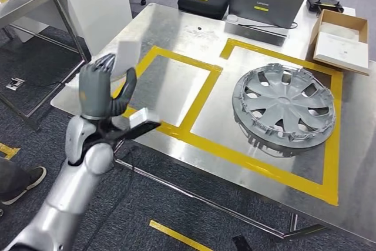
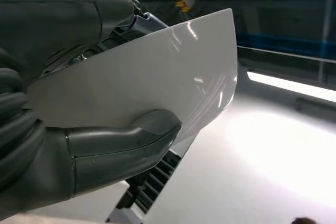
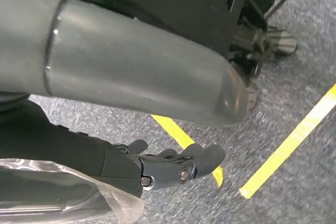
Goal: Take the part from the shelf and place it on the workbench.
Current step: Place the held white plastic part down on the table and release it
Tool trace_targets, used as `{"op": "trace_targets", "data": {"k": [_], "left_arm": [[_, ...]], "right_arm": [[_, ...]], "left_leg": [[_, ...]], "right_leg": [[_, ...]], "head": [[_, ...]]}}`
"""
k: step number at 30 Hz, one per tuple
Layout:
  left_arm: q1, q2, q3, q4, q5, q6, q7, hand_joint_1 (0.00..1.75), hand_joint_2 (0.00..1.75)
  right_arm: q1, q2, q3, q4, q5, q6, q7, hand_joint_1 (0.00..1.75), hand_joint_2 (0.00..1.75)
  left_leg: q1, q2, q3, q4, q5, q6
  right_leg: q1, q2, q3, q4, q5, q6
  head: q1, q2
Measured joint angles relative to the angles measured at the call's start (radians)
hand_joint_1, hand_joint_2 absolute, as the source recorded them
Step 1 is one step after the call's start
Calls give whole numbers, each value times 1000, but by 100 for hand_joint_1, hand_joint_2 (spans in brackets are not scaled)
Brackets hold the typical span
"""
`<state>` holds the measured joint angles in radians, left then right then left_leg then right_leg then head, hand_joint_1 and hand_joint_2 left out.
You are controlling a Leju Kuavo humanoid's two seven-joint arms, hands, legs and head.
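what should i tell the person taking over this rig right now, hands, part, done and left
Left hand: raised over the near left corner of the shiny metal workbench, gripping the white curved plastic part with thumb on one face and fingers behind.
Right hand: hanging low over grey carpet, fingers loosely extended, holding nothing.
Grey plastic wheel cover lies in the right yellow-taped square; the left square is bare.
Done: part is off the shelf and carried to the bench.
Left: lower it onto the bench, probably in the left square, and release.
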<state>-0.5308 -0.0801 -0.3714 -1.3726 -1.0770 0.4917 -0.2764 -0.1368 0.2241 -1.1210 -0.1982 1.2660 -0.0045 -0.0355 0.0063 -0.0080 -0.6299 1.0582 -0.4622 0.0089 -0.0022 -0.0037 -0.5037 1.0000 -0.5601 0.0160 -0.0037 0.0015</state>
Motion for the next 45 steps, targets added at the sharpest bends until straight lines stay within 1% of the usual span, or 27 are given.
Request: {"op": "trace_targets", "data": {"k": [3,5,8,10,12,15,17,21,23,27,31,45], "left_arm": [[-203,-20,-41,225,-91,-16,78,175,175],[-315,-37,-64,371,-138,-17,114,175,175],[-441,-55,-98,559,-211,-43,174,175,175],[-505,-63,-116,672,-238,-72,198,175,175],[-548,-68,-125,761,-248,-95,204,175,175],[-582,-70,-133,852,-255,-132,207,175,175],[-588,-71,-137,895,-253,-134,195,175,175],[-581,-78,-141,938,-249,-93,170,175,175],[-578,-82,-144,954,-253,-87,167,175,175],[-575,-91,-151,977,-250,-90,173,0,175],[-575,-89,-142,986,-224,-82,176,0,0],[-579,-90,-122,985,-229,-45,160,0,0]], "right_arm": [[-7,1,5,0,-3,5,7,0,0],[-11,1,5,0,-7,6,12,0,0],[-13,1,5,0,-2,5,22,0,0],[-13,1,5,0,2,4,27,0,0],[-13,1,5,0,5,2,31,0,0],[-13,1,5,0,7,-2,32,0,0],[-12,1,5,0,5,-3,33,0,0],[-5,1,4,0,4,-4,35,0,0],[-2,1,4,0,4,-4,37,0,0],[1,1,3,0,7,1,35,0,0],[-2,1,2,0,8,4,18,0,0],[-3,1,1,0,28,-23,7,0,0]], "left_leg": [[-1,1,0,0,2,2],[-2,2,-1,0,3,4],[-2,4,0,-1,4,6],[-2,4,0,-2,5,6],[-2,5,1,-4,5,6],[-2,5,1,-7,6,5],[-2,5,1,-9,7,5],[-2,5,1,-10,7,5],[-2,5,1,-11,7,5],[-2,5,1,-11,7,5],[-2,5,1,-11,7,5],[-2,5,1,-11,7,5]], "right_leg": [[-1,1,1,-1,2,10],[-2,3,6,-1,4,14],[-2,5,10,-1,6,17],[-2,5,9,-1,6,17],[-2,5,8,-1,6,17],[-2,5,7,-1,5,17],[-2,5,7,-1,5,17],[-2,4,6,-1,5,17],[-2,5,6,-1,4,17],[-2,4,6,-1,4,16],[-2,4,6,0,4,16],[-2,4,6,0,4,16]], "head": [[0,0],[0,0],[0,0],[0,0],[0,0],[-1,0],[0,0],[0,0],[0,0],[0,0],[-1,0],[0,0]]}}
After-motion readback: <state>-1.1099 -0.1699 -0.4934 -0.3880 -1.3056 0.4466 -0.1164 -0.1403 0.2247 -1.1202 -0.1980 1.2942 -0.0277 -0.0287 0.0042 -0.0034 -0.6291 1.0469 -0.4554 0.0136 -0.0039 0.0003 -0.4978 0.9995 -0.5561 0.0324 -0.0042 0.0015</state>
